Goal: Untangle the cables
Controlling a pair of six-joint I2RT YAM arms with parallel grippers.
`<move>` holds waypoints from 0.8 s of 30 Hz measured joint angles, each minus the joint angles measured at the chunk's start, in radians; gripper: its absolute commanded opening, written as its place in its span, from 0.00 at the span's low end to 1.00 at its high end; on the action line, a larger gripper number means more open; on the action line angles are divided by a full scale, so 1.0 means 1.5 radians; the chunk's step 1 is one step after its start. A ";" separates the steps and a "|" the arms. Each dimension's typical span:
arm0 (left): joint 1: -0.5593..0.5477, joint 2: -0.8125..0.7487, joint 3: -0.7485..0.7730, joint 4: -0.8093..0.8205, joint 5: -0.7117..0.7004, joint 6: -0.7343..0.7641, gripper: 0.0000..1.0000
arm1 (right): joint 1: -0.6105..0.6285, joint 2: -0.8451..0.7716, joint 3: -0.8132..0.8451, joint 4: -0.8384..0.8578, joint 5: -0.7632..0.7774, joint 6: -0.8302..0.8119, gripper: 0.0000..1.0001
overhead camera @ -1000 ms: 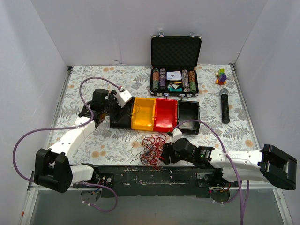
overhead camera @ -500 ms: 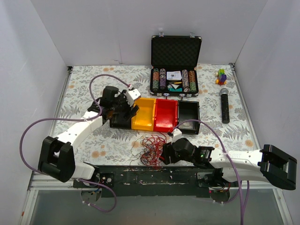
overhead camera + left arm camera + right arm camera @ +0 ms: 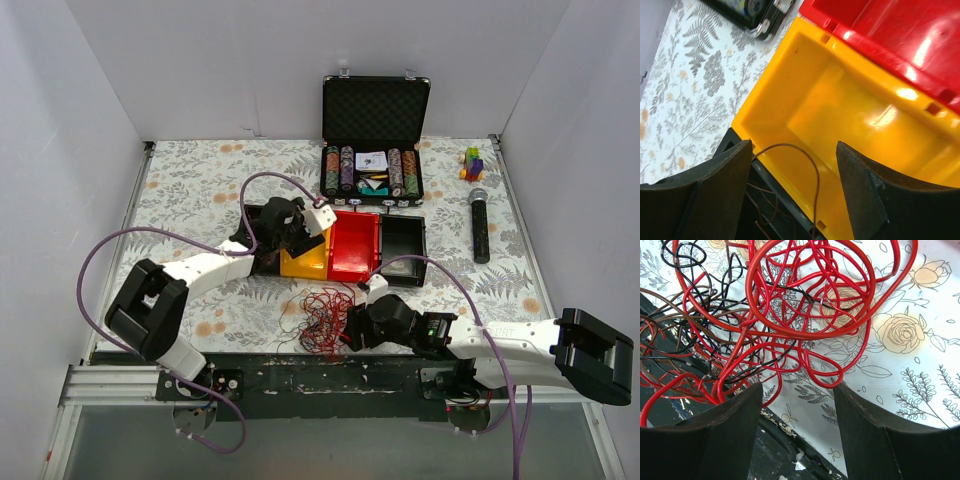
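Two claws stand with jaws apart, neither holding anything. The cables (image 3: 321, 320), a loose nest of red loops threaded with brown and black strands, lie just ahead of the right gripper (image 3: 350, 328), almost at its fingertips. The left gripper (image 3: 292, 238) is well apart from the nest, hovering over the yellow bin (image 3: 306, 262). The right arm is much the nearer, and I judge a short push forward would reach the nest. The nest is roundish, with no single long axis. The right wrist view shows what the overhead cannot: which red loop crosses which, and dark strands trailing off to the claw's left. The left wrist view shows one thin brown wire (image 3: 810, 162) arcing between that claw's fingers, seemingly untouched.
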 measured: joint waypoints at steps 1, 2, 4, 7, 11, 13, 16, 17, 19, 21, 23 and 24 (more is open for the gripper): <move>0.000 0.005 -0.004 0.012 -0.012 0.008 0.67 | 0.000 -0.001 0.000 0.000 0.000 0.000 0.68; 0.000 0.014 -0.008 0.025 -0.028 0.019 0.67 | 0.000 -0.001 0.000 0.000 0.000 0.000 0.68; 0.000 0.030 -0.009 0.039 -0.048 0.032 0.67 | 0.000 -0.001 0.000 -0.001 0.000 0.000 0.68; -0.001 0.049 -0.010 0.052 -0.070 0.047 0.66 | 0.000 -0.003 0.000 -0.002 0.001 0.002 0.68; -0.004 0.053 -0.010 0.059 -0.087 0.058 0.58 | 0.000 -0.005 0.000 -0.005 0.001 0.002 0.68; -0.006 0.053 -0.010 0.066 -0.097 0.064 0.50 | 0.000 -0.005 0.000 -0.005 0.001 0.002 0.68; -0.009 0.053 -0.010 0.071 -0.114 0.069 0.37 | 0.000 -0.005 0.000 -0.005 0.001 0.002 0.68; -0.009 0.053 -0.010 0.073 -0.121 0.071 0.32 | 0.000 -0.005 0.000 -0.005 0.001 0.002 0.68; -0.009 0.053 -0.010 0.074 -0.132 0.072 0.22 | 0.000 -0.005 0.000 -0.005 0.001 0.002 0.68; -0.009 0.053 -0.010 0.073 -0.141 0.072 0.12 | 0.000 -0.005 0.000 -0.005 0.001 0.002 0.68; -0.009 0.053 -0.010 0.073 -0.148 0.071 0.02 | 0.000 -0.005 0.000 -0.005 0.001 0.002 0.68; -0.009 0.053 -0.010 0.073 -0.152 0.068 0.00 | 0.000 -0.005 0.000 -0.006 0.001 0.002 0.68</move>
